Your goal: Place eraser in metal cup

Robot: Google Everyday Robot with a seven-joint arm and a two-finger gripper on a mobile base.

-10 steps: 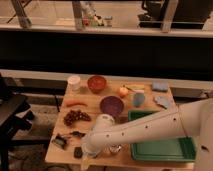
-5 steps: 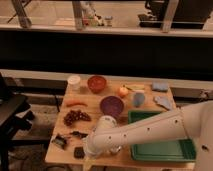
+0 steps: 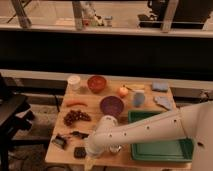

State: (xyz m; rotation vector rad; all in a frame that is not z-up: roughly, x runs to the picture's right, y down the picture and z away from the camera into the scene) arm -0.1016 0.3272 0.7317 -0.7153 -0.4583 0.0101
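The eraser (image 3: 79, 152), a small flat black block, lies near the table's front left edge. My gripper (image 3: 92, 159) hangs at the end of the white arm (image 3: 145, 131), just right of the eraser at the front edge, with its fingertips hidden. The metal cup (image 3: 116, 149), small and silver-grey, stands just right of the wrist and is partly hidden behind the arm.
A green tray (image 3: 160, 149) sits at the front right. A purple bowl (image 3: 111, 105), red bowl (image 3: 96, 82), white cup (image 3: 74, 81), light-blue cup (image 3: 138, 99), apple (image 3: 123, 91), grapes (image 3: 75, 117), carrot (image 3: 76, 103), black-and-silver clip (image 3: 60, 141) and black-handled tool (image 3: 79, 134) stand around.
The arm's wrist has shifted slightly down and to the right beside the eraser. The objects on the table have not moved.
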